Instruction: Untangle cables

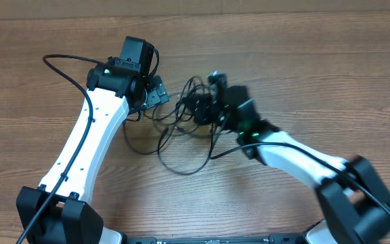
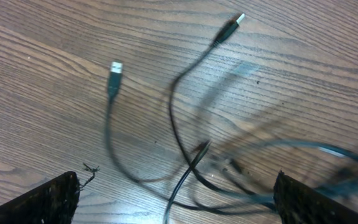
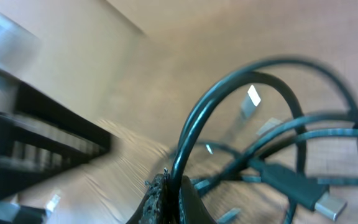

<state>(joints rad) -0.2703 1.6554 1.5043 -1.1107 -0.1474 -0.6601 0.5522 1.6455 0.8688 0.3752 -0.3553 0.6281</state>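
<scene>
My left arm reaches from the near left corner across the table (image 1: 303,54), elbow bent. It sets my left gripper (image 1: 156,93) at the left edge of the cables (image 1: 181,146). That gripper's jaws stand wide apart with nothing between them. In my left wrist view only its two fingers (image 2: 48,199) show, one in each bottom corner.

My right arm comes in from the near right, forearm slanting toward the far left and the wrist blurred. My right gripper (image 1: 207,103) sits in the far side of the tangle. Its fingertips (image 3: 160,199) are pinched together on one black strand, which arcs up out of the grip.

The cables lie mid-table between my two grippers. They are thin black cords crossing in several loops, with one larger loop sagging toward the near side. Two loose ends rest flat on the wood to the left, one ending in a USB plug (image 2: 115,70), the other in a second plug (image 2: 232,26) farther off. By my right hand more loops overlap, blurred, with a metal-tipped plug (image 3: 319,200) among them.
</scene>
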